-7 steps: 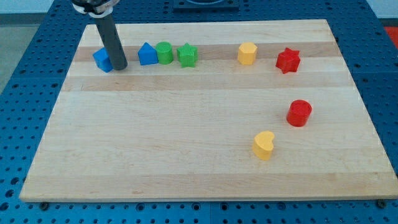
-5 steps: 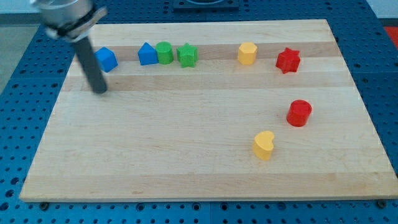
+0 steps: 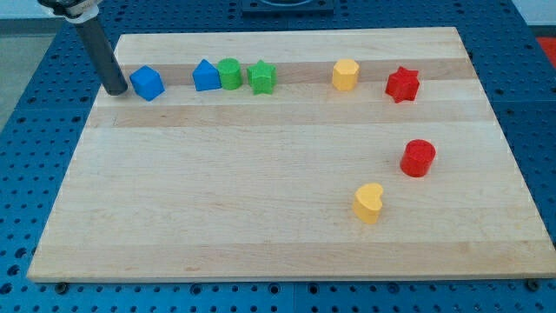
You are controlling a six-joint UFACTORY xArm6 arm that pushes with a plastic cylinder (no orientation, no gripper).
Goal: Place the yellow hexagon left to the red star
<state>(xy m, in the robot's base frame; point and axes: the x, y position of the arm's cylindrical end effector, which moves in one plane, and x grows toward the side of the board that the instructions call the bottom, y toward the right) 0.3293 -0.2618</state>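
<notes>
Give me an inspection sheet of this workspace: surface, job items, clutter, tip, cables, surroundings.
Surface: wooden board, light planks, lying flat.
Job's things: yellow hexagon near the view's top, already to the view's left of the red star, with a gap between them.
Clutter: blue cube; blue house-shaped block touching green cylinder, green star just beside; red cylinder; yellow heart.
Grippers: none; my tip sits at the board's left edge, just left of the blue cube, far from the hexagon.
Cables: nothing seen.
Surroundings: blue perforated table around the board.
</notes>
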